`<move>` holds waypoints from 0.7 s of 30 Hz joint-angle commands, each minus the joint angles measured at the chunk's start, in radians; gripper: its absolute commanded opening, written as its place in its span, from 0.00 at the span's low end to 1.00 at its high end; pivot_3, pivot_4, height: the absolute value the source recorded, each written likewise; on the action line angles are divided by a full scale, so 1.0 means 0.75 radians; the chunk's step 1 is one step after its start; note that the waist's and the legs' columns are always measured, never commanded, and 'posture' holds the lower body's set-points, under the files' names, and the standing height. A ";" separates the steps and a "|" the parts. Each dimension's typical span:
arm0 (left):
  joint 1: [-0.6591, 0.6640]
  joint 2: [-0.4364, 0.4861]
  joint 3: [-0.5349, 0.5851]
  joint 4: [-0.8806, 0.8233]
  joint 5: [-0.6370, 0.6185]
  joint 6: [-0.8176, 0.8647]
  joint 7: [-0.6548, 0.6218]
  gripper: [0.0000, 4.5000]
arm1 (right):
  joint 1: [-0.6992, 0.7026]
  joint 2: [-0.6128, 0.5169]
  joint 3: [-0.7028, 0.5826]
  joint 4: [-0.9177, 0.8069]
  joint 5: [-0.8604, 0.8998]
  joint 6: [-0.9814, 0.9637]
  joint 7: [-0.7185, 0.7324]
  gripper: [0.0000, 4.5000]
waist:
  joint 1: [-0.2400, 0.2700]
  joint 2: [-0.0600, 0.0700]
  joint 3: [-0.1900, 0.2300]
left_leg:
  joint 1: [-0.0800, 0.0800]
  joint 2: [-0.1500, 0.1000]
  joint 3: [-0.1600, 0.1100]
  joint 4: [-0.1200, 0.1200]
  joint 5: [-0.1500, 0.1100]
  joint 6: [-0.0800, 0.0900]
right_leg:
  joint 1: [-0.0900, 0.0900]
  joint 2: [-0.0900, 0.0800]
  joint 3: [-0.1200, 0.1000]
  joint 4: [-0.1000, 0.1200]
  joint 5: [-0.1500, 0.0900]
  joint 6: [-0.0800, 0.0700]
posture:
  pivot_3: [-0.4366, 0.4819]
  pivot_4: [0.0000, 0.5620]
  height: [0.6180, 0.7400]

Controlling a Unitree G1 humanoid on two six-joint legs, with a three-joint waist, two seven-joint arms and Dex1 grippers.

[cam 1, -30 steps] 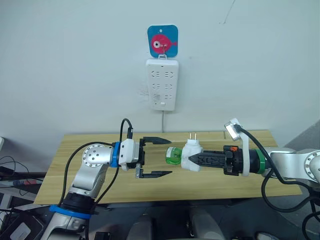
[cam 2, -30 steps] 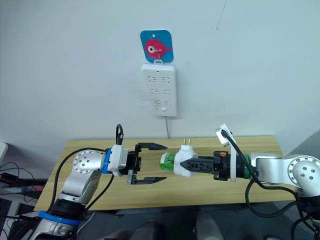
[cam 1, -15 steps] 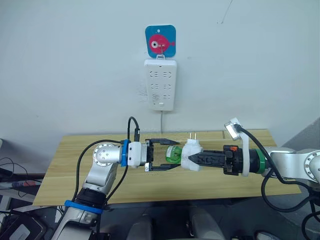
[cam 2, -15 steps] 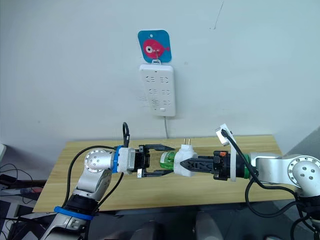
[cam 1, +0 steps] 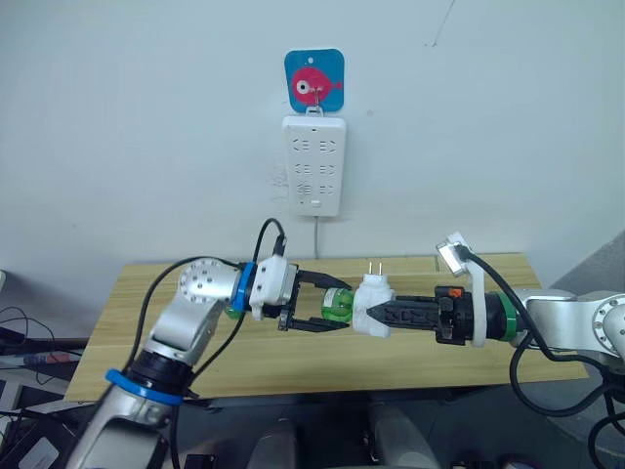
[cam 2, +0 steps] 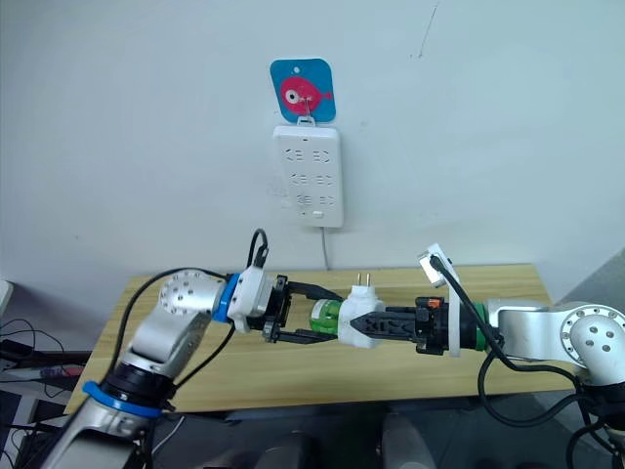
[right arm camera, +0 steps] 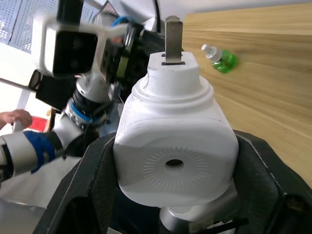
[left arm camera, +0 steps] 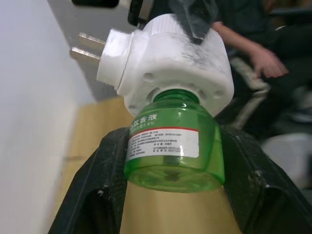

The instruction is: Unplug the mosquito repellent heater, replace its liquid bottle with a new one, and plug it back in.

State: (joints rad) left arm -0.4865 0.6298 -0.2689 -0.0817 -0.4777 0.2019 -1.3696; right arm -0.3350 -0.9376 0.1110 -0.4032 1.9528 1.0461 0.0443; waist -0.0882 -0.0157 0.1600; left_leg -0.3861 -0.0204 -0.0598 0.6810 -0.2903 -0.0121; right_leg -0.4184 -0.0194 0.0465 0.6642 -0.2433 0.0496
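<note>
Your right hand (cam 1: 379, 314) gripped the mosquito repellent heater (cam 1: 372, 304) in mid-air above the surface (cam 1: 127, 322), while your left hand (cam 1: 334, 304) sat partly open, fingers flanking its green bottle (left arm camera: 173, 152).

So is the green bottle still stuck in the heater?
Yes. The bottle's neck sits inside the heater, with the left gripper's fingers around it.
</note>
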 commanded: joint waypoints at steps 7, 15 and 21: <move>-0.242 0.196 0.038 -0.035 -0.293 0.793 -0.127 0.52 | 0.007 -0.053 -0.037 -0.036 0.026 -0.004 0.013 0.66 | -0.001 0.000 0.000 | 0.000 0.000 0.000 -0.001 0.000 0.000 | -0.001 0.001 -0.001 0.000 0.000 0.000 | 0.32 0.25 0.94; -0.237 0.260 0.038 -0.042 -0.359 0.971 -0.173 0.52 | 0.036 -0.077 -0.052 -0.048 0.026 -0.017 0.015 0.66 | 0.001 0.000 0.000 | 0.000 0.000 0.000 -0.001 0.000 0.000 | -0.001 0.000 0.000 -0.001 -0.001 0.000 | 0.32 0.25 0.94; -0.210 0.292 0.039 -0.052 -0.309 0.909 -0.219 0.52 | 0.044 -0.111 -0.060 -0.028 0.026 -0.013 -0.014 0.66 | 0.002 -0.001 0.001 | 0.000 0.000 0.001 -0.001 0.000 0.000 | -0.001 0.000 0.001 -0.001 0.000 0.000 | 0.33 0.25 0.94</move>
State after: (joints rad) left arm -0.6436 0.8238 -0.2682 -0.0948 -0.7233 0.9270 -1.5041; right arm -0.3022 -1.0036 0.0990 -0.4200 1.9639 1.0375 0.0410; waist -0.0865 -0.0161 0.1606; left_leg -0.3863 -0.0203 -0.0592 0.6803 -0.2903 -0.0121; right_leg -0.4193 -0.0194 0.0469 0.6632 -0.2435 0.0492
